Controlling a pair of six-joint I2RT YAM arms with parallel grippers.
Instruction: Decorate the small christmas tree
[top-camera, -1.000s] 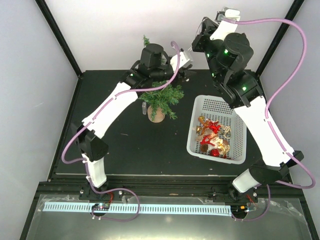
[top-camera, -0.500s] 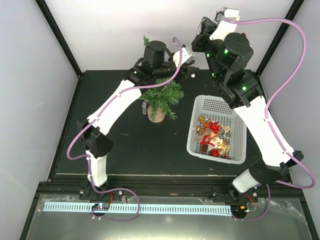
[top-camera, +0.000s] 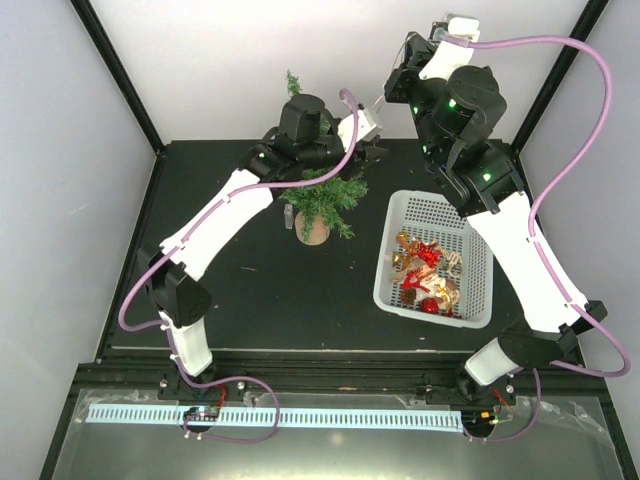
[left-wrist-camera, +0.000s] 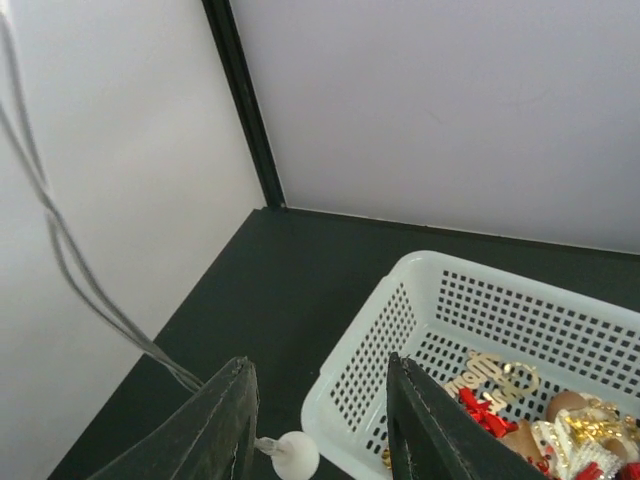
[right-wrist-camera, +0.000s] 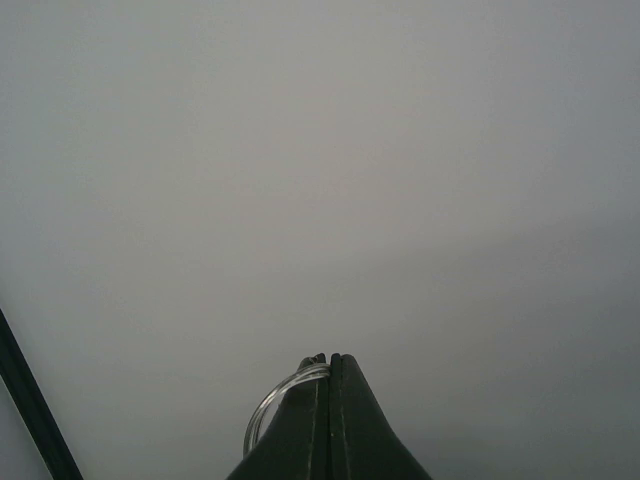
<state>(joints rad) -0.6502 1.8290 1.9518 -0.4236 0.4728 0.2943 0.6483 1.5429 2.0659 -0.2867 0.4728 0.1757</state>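
The small christmas tree stands left of the basket. Step in hand — stringing a beaded wire: the right gripper clamps it; the left gripper has its fingers apart around a bead. Next, likely: lower the wire onto branches.

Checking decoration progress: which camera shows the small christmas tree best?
The top external view: the small christmas tree stands left of the basket, partly hidden by the left arm. Neither wrist view shows it.

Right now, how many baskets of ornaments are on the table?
1. The white mesh basket sits on the black table, right of the small christmas tree, with red and gold ornaments heaped at its near end. No second one shows.
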